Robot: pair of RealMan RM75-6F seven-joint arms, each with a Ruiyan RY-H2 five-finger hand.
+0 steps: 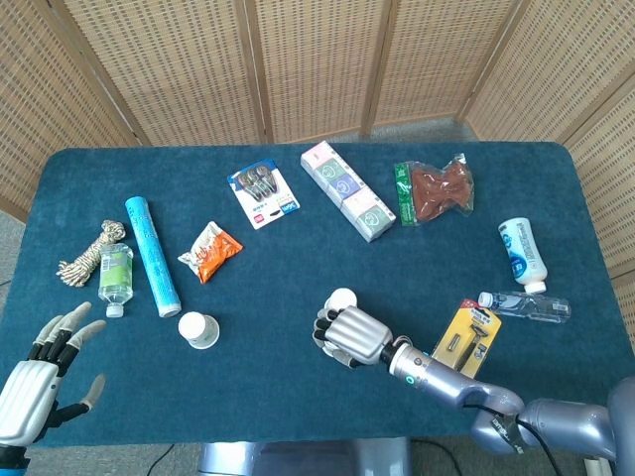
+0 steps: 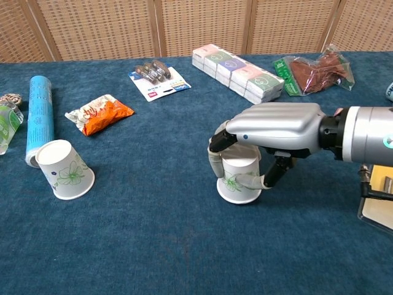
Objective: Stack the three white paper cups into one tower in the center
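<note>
Left hand sits at the near left corner of the blue surface, fingers spread apart and holding nothing; it appears in the head view only.

Right hand reaches in from the near right and covers an upside-down white paper cup standing near the centre of the surface. Its fingers curl down around the cup's sides and clamp it from above. In the head view only a white disc shows at the far edge of this hand; whether more than one cup is nested there cannot be told.

A second paper cup stands upside down to the left, well apart from the first, just beside the near end of a light blue tube.

To the right of the hand lies a carded razor pack, with a small clear water bottle just beyond it.

Further back: an orange snack packet, a small green-labelled bottle and a coil of rope at far left.

Farthest row: a carded set of clips, a long tissue pack, and a bag of brown snacks.
</note>
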